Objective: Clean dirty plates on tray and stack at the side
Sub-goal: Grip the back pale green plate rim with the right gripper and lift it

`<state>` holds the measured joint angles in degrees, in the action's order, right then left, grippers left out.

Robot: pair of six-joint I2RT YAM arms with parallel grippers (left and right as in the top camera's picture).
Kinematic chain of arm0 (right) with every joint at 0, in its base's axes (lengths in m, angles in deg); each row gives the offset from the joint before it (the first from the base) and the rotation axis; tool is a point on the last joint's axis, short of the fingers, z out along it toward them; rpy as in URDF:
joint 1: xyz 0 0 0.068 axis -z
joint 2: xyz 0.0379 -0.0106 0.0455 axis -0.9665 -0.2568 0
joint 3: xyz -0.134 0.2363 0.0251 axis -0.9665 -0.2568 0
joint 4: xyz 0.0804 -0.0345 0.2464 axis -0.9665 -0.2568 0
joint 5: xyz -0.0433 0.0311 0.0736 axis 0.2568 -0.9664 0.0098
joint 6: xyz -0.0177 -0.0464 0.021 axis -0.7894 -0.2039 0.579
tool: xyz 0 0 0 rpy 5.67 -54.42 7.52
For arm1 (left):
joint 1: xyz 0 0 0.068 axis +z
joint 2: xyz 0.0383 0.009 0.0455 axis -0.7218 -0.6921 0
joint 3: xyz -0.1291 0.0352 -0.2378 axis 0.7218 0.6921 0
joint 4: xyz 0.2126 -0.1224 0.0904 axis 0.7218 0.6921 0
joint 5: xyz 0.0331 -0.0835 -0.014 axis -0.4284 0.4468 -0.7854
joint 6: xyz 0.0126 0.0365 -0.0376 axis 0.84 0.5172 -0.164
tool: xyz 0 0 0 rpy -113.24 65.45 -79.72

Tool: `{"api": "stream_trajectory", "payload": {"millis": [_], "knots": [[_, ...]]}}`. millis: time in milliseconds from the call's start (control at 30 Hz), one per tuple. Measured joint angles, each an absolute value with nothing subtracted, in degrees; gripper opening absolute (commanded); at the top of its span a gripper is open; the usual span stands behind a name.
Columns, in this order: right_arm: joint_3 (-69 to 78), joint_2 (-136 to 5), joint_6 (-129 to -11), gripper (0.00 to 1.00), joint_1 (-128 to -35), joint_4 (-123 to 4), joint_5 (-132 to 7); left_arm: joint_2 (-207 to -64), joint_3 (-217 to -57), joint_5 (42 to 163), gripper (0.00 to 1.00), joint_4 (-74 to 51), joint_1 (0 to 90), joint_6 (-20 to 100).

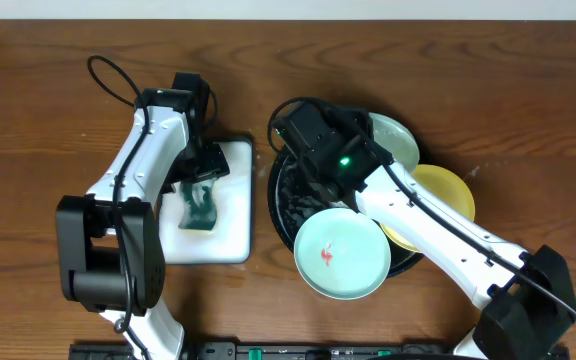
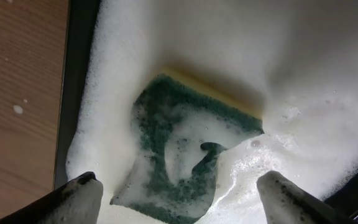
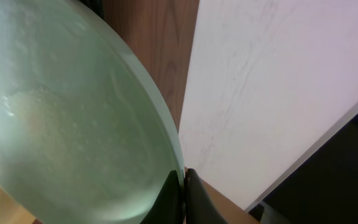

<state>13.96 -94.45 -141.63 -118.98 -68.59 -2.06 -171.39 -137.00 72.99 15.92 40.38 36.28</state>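
My right gripper (image 1: 325, 207) (image 3: 184, 180) is shut on the rim of a mint-green plate (image 1: 341, 256) (image 3: 61, 112), held over the back right of the black tray (image 1: 286, 190). A second mint-green plate (image 1: 396, 140), with a red smear, lies at the tray's front, and a yellow plate (image 1: 446, 193) at its right side, partly hidden by the right arm. My left gripper (image 1: 201, 196) (image 2: 179, 183) is open, with a finger on either side of the green sponge (image 1: 200, 207) (image 2: 185, 143).
The sponge lies in foam on the white rectangular tray (image 1: 230, 235) with a dark rim (image 2: 79, 62), left of the black tray. Brown wooden table (image 1: 48, 120) lies all around. A black rail runs along the front edge.
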Motion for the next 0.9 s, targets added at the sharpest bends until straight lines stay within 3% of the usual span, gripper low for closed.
{"api": "stream_trajectory", "payload": {"millis": [900], "knots": [[13.96,-94.45,-142.74,0.01,-119.00,-65.16,0.28,-171.39,-137.00,73.01,0.87,15.92,40.38,36.30]]}}
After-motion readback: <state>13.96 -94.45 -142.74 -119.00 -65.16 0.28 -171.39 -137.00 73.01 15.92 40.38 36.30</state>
